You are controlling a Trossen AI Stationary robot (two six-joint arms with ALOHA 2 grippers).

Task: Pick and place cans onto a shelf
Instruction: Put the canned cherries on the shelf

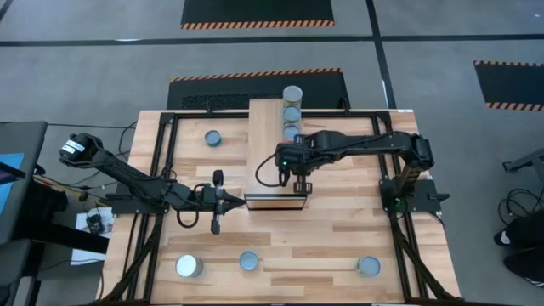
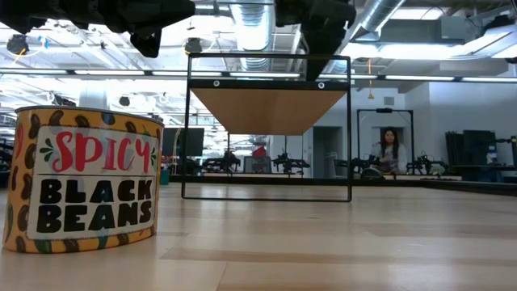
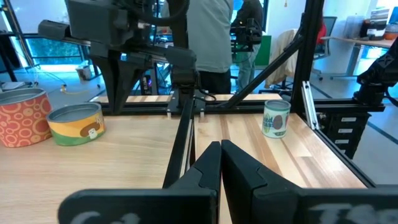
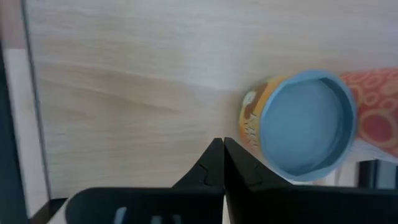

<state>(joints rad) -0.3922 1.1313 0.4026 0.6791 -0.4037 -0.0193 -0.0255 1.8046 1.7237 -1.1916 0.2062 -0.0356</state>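
Both jaws are closed on nothing. The right gripper [image 1: 301,185] hovers over the shelf [image 1: 274,157], beside its row of cans [image 1: 291,112]. The left gripper [image 1: 240,201] waits nearer the loose can [image 1: 248,261] on the worktop [image 1: 323,242].

shelf [image 1: 270,149] front: bare | back: cans [image 1: 291,112] | right pincer [image 1: 301,186] over shelf

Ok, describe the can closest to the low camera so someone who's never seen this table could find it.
Start at the wooden tabletop and go to its front edge, the side away from the shelf. The can stands a little left of the middle, with another can further left. Unlike the others, its label reads Spicy Black Beans in red and black letters.
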